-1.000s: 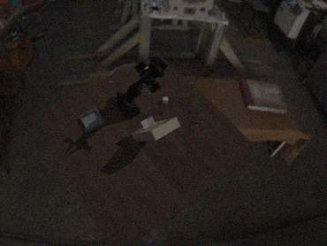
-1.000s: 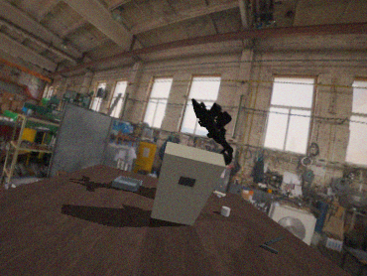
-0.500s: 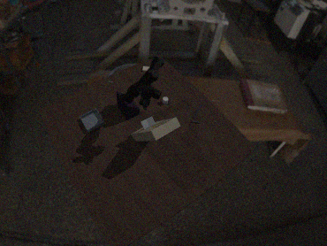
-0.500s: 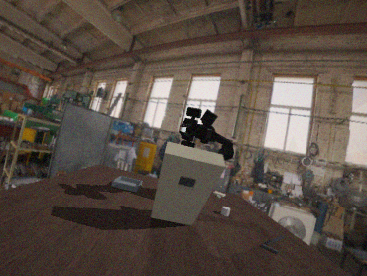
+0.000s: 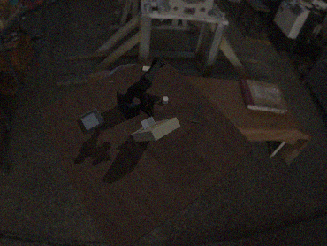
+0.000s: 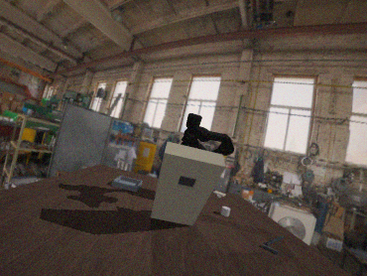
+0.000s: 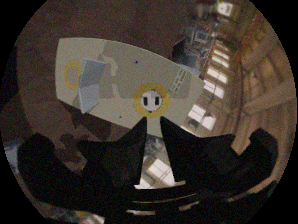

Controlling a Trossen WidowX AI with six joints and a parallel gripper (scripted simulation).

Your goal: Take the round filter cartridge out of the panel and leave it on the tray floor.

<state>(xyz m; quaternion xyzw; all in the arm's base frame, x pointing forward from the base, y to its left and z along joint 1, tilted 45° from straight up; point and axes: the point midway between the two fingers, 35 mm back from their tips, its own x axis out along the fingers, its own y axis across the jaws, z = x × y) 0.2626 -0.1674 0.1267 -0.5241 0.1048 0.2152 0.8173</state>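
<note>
In front of the pale panel (image 7: 127, 83), we hold the gripper (image 7: 152, 137) with fingers narrowed and empty, lined up with the round cartridge (image 7: 150, 100) seated flush in its face. We should advance straight, each fingertip entering a slot (tray (image 5: 90, 119) waits left).

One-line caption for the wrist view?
Narrowed, empty gripper points at the round cartridge sitting flush in the pale panel.

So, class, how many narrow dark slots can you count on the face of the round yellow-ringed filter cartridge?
2: side by side at the centre of the round yellow-ringed filter cartridge, one left slot, one right slot. None seem hidden.
</note>
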